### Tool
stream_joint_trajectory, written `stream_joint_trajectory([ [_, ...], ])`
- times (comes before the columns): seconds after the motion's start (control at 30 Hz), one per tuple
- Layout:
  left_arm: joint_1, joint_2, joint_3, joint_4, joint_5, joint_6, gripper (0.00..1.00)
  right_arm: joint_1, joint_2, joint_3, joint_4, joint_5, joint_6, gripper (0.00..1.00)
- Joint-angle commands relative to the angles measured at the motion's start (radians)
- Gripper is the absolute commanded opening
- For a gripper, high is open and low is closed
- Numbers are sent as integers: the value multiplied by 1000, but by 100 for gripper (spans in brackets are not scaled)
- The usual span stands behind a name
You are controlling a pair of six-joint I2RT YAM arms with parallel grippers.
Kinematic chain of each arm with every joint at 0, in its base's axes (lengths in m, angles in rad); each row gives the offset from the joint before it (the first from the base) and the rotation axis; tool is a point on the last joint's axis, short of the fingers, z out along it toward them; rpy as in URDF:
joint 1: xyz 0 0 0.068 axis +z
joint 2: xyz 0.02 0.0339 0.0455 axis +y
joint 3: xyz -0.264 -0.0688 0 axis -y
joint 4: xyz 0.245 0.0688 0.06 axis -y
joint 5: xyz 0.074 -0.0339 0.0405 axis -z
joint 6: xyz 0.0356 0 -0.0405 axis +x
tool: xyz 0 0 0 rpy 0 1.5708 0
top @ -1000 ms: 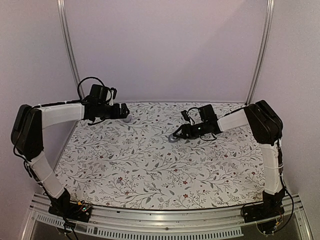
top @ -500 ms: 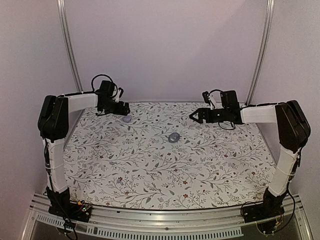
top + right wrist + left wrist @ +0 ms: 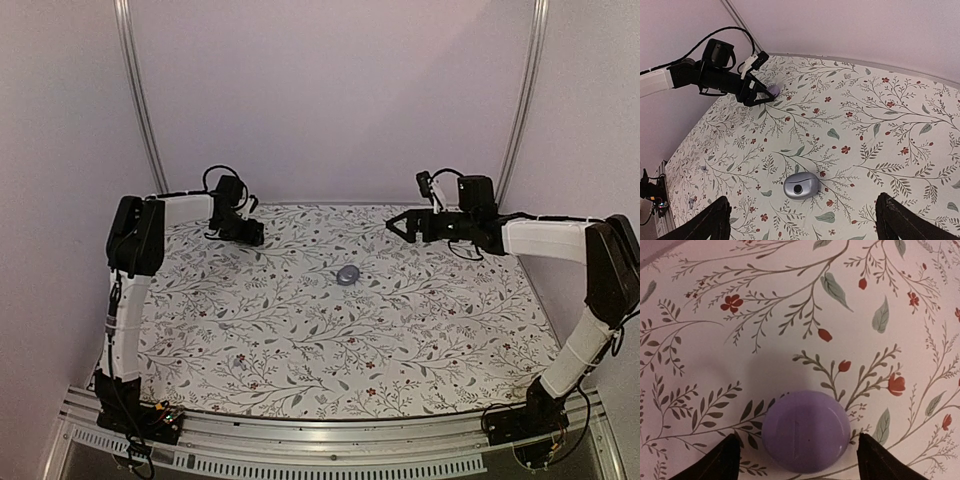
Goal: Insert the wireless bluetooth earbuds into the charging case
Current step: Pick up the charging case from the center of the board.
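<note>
Straddling charging case (image 3: 806, 431), left tool (image 3: 797, 436)

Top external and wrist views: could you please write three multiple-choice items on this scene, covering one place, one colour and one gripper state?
1. Where does the grey rounded piece lie?
A) near the middle of the floral cloth
B) between the left gripper's fingers
C) at the near edge by the arm bases

2. What colour is the charging case that sits between the fingertips of the left gripper?
A) red
B) black
C) lavender-purple

3. How is the right gripper?
A) shut on the charging case
B) open and empty, raised above the cloth
C) shut on the grey rounded piece

Answers: 1 A, the top view shows it alone mid-cloth; 2 C, the left wrist view shows its glossy purple top; 3 B, the right wrist view shows its fingers wide apart with nothing gripped.
</note>
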Motion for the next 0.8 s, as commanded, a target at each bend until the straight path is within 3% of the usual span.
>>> stream_joint_trajectory([
  [0.0, -8, 42, 67, -23, -15, 20, 79, 2, -53, -15, 15, 1, -1, 99],
  [0.23, -21, 85, 101, -37, -58, 49, 70, 1, -57, -27, 13, 6, -17, 99],
  [0.5, -53, 77, 92, -48, -94, 70, 49, -10, -71, -26, 9, 1, -29, 99],
  [0.77, -113, -43, -43, -12, -78, 62, 40, -14, -76, -55, 28, -48, -3, 99],
])
